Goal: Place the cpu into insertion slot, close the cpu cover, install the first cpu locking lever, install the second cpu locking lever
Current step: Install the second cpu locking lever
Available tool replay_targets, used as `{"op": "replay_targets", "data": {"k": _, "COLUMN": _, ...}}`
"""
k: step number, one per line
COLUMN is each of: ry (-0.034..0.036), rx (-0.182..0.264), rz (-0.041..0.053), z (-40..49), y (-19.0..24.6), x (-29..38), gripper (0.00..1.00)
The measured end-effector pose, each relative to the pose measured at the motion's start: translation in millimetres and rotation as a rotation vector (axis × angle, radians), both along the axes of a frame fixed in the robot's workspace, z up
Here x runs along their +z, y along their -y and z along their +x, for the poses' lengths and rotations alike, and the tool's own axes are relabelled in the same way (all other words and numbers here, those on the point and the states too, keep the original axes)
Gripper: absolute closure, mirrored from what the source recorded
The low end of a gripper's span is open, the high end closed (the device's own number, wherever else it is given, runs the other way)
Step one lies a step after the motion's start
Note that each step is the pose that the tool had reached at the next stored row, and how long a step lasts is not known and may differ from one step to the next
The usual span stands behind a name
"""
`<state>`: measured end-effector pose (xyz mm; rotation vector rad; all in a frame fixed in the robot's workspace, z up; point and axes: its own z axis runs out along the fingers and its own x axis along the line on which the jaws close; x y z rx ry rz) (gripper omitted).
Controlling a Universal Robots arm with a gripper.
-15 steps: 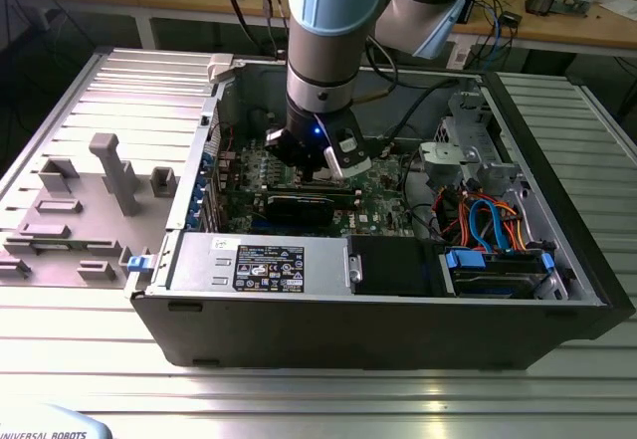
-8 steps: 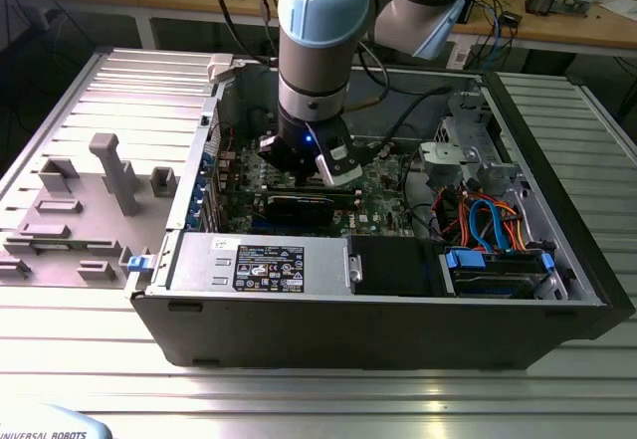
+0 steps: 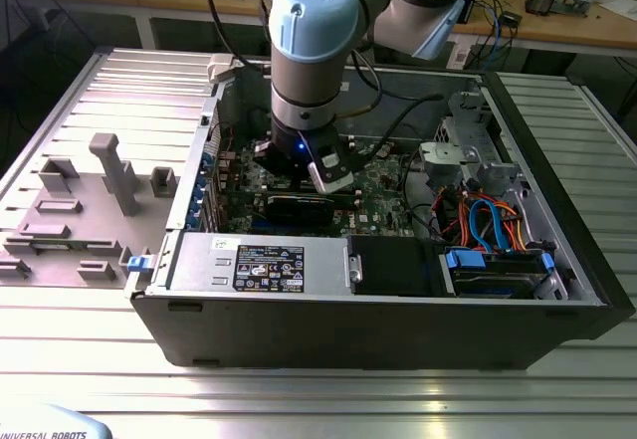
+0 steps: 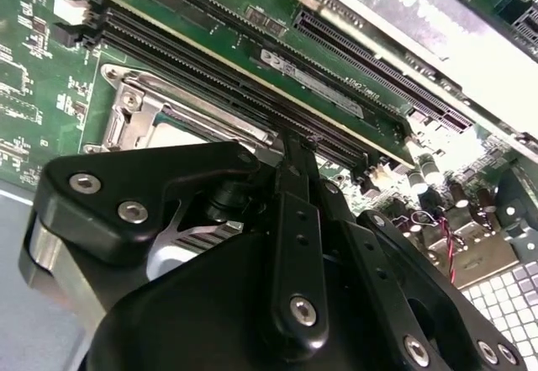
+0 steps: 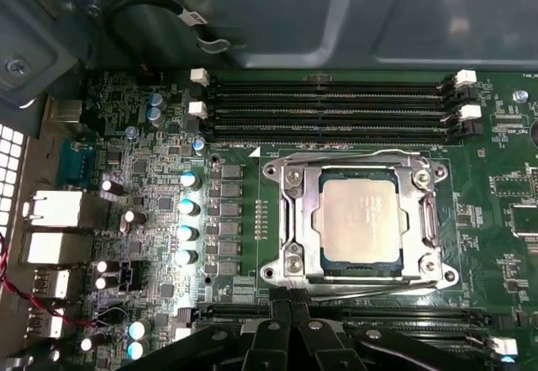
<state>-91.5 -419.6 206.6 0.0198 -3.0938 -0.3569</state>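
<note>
CPU (image 5: 359,219) position: seated in the insertion slot (image 5: 424,219), silvery-grey square top exposed through the window of the cpu cover (image 5: 304,219), which lies flat over it. One gripper (image 5: 290,304), black metal with bolted linkages, hangs just beside the socket edge; its two fingers (image 5: 280,297) meet at the tips, gripping nothing. Two thin wire locking levers (image 5: 353,154) run along opposite socket sides. Long black memory slots (image 5: 328,106) flank the socket on the green motherboard (image 5: 126,161). In the exterior view, the arm (image 3: 309,51) reaches into one open black computer case (image 3: 378,329).
</note>
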Motion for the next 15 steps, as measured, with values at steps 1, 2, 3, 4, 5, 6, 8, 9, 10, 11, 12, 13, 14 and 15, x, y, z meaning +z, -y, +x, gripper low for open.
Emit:
{"op": "replay_targets", "data": {"k": 1, "ry": 0.0001, "rx": 0.0, "rz": 0.0045, "z": -0.4, "y": 0.0, "x": -0.7, "gripper": 0.89}}
{"op": "replay_targets", "data": {"k": 2, "ry": 0.0, "rx": 0.0, "rz": 0.0086, "z": -0.8, "y": 0.0, "x": -1.3, "gripper": 0.89}}
{"op": "replay_targets", "data": {"k": 3, "ry": 0.0, "rx": 0.0, "rz": 0.0143, "z": -1.3, "y": 0.0, "x": -2.4, "gripper": 0.89}}
{"op": "replay_targets", "data": {"k": 4, "ry": 0.0, "rx": 0.0, "rz": 0.0178, "z": -1.5, "y": 0.0, "x": -3.0, "gripper": 0.89}}
{"op": "replay_targets", "data": {"k": 5, "ry": 0.0001, "rx": 0.0, "rz": 0.0233, "z": -1.9, "y": 0.0, "x": -3.8, "gripper": 0.89}}
{"op": "replay_targets", "data": {"k": 6, "ry": 0.0001, "rx": 0.0, "rz": 0.0273, "z": -2.2, "y": -0.1, "x": -4.5, "gripper": 0.89}}
{"op": "replay_targets", "data": {"k": 8, "ry": -0.0001, "rx": 0.0, "rz": 0.0363, "z": -2.7, "y": 0.0, "x": -6.1, "gripper": 0.89}}
{"op": "replay_targets", "data": {"k": 9, "ry": -0.0001, "rx": 0.0, "rz": 0.0395, "z": -2.9, "y": -0.1, "x": -6.8, "gripper": 0.89}}
{"op": "replay_targets", "data": {"k": 10, "ry": -0.0001, "rx": 0.0, "rz": 0.0442, "z": -3.0, "y": -0.1, "x": -7.6, "gripper": 0.89}}
{"op": "replay_targets", "data": {"k": 11, "ry": 0.0, "rx": 0.0, "rz": 0.0487, "z": -3.0, "y": -0.3, "x": -8.3, "gripper": 0.89}}
{"op": "replay_targets", "data": {"k": 12, "ry": 0.0004, "rx": 0.0, "rz": 0.0542, "z": -3.0, "y": -0.4, "x": -9.3, "gripper": 0.89}}
{"op": "replay_targets", "data": {"k": 13, "ry": 0.0002, "rx": 0.0, "rz": 0.0595, "z": -3.3, "y": -0.5, "x": -10.0, "gripper": 0.89}}
{"op": "replay_targets", "data": {"k": 14, "ry": 0.0002, "rx": 0.0, "rz": 0.0603, "z": -3.7, "y": -0.6, "x": -10.1, "gripper": 0.89}}
{"op": "replay_targets", "data": {"k": 15, "ry": 0.0001, "rx": 0.0, "rz": 0.0602, "z": -4.8, "y": -0.7, "x": -10.0, "gripper": 0.89}}
